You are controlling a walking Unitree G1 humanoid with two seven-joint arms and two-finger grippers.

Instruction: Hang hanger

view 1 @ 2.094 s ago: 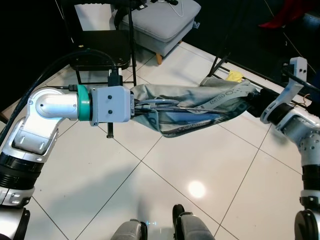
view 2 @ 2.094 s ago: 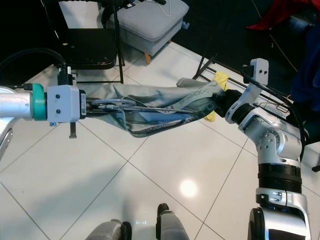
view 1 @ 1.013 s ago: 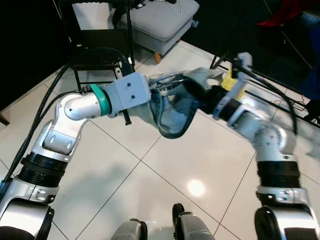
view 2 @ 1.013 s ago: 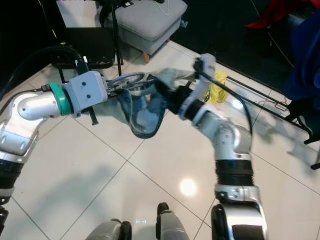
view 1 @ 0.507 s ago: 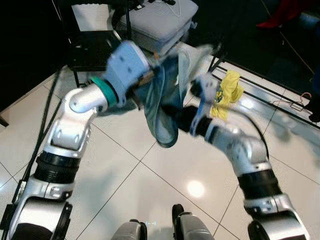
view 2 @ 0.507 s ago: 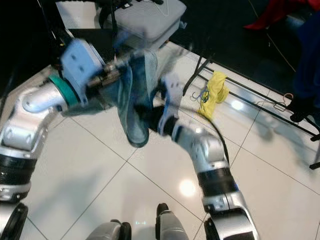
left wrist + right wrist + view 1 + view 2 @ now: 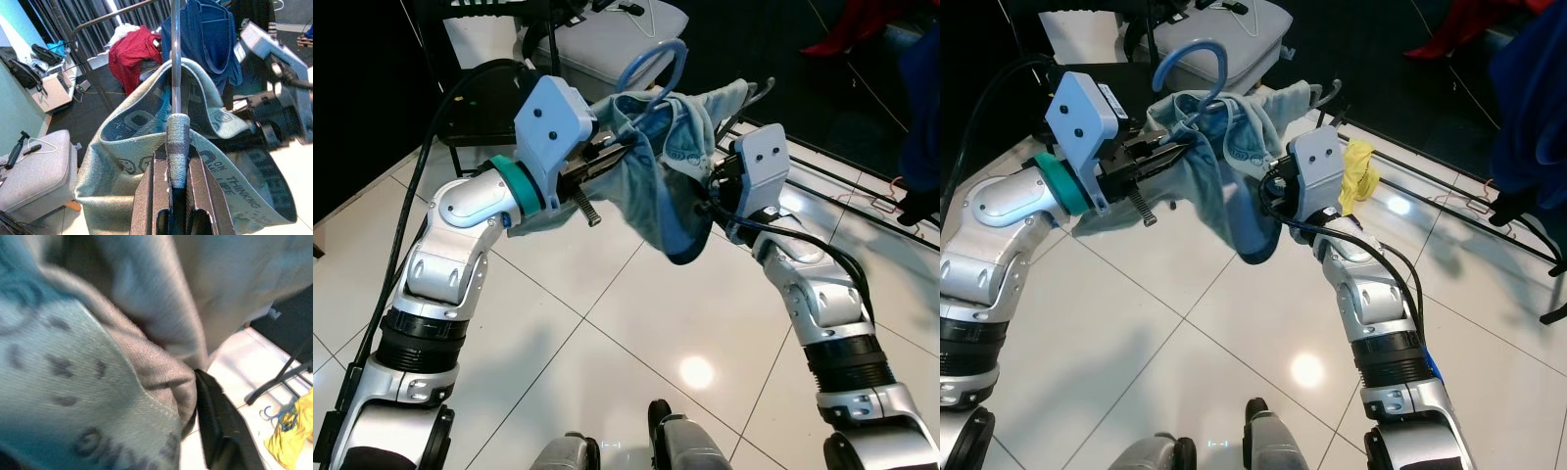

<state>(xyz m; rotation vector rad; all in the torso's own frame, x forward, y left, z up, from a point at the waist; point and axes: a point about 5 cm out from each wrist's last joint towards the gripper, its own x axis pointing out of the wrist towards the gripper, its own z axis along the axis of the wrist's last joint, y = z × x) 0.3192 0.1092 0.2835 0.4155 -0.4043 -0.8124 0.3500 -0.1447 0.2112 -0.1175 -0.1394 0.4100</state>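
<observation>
The hanger (image 7: 651,73), its blue hook up, carries a pale green garment (image 7: 671,186) and is raised above the white tiled floor (image 7: 607,323). The left gripper (image 7: 172,183) clenches the hanger's neck. The right gripper (image 7: 217,431) is against the garment's far side; I cannot tell its grip. Beyond the hanger stands a grey footstool (image 7: 597,34).

Count: one blue hanger (image 7: 1190,59), one grey-blue printed garment (image 7: 1234,147), two grippers (left gripper (image 7: 172,161), right gripper (image 7: 215,431)), one grey ottoman (image 7: 597,39), one yellow garment (image 7: 1359,166) at 2 o'clock, one black chair (image 7: 494,108).
</observation>
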